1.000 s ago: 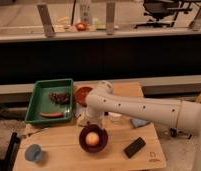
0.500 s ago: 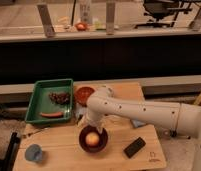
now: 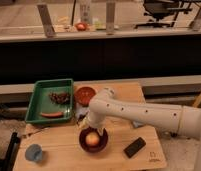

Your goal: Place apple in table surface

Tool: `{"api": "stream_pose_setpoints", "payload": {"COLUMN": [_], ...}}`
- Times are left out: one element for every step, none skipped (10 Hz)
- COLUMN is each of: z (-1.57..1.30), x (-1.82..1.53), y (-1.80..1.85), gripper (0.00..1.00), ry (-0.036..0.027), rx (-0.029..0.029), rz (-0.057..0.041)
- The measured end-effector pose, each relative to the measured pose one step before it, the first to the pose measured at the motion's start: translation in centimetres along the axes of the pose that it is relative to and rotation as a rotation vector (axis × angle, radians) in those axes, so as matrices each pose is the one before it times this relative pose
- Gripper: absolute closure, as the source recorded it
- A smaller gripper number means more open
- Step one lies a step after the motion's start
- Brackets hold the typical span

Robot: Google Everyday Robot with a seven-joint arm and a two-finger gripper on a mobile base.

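Observation:
The apple [image 3: 92,140], small, round and yellow-orange, lies inside a dark bowl [image 3: 84,145] on the light tan table surface [image 3: 59,150]. My white arm reaches in from the right, bends at the elbow and points down over the bowl. My gripper [image 3: 93,129] hangs just above the apple, at the bowl's far rim. The arm's end hides part of the bowl's rim.
A green tray [image 3: 41,97] at the back left holds a long reddish item [image 3: 52,114] and a dark clump. An orange-red bowl [image 3: 85,94] stands beside it. A blue cup [image 3: 34,153] is at the front left, a black flat object [image 3: 134,147] at the front right.
My gripper has come down towards the dark bowl and now sits closer over the apple. The apple and bowl have not moved.

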Motion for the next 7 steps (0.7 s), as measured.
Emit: {"api": "stream_pose_setpoints", "payload": {"z": [0.205,0.125,0.262,0.103,0.177,0.196,0.185], "x": [-0.088,-0.046,-0.082,-0.026,-0.052,-0.064,-0.034], "y": [0.123,0.085,0.196,0.084,0.203,0.204,0.245], "gripper": [0.26,0.26,0.26,0.26,0.26,0.26,0.26], "ry": [-0.00421,-0.00227,-0.00512,-0.00209,-0.00397,-0.00504,-0.00562], "rx": [0.00246,0.00216,0.00515,0.00419,0.00742,0.00922,0.0118], "rz": [0.00282,0.00205,0.00516,0.00284,0.00479,0.0048,0.00454]}}
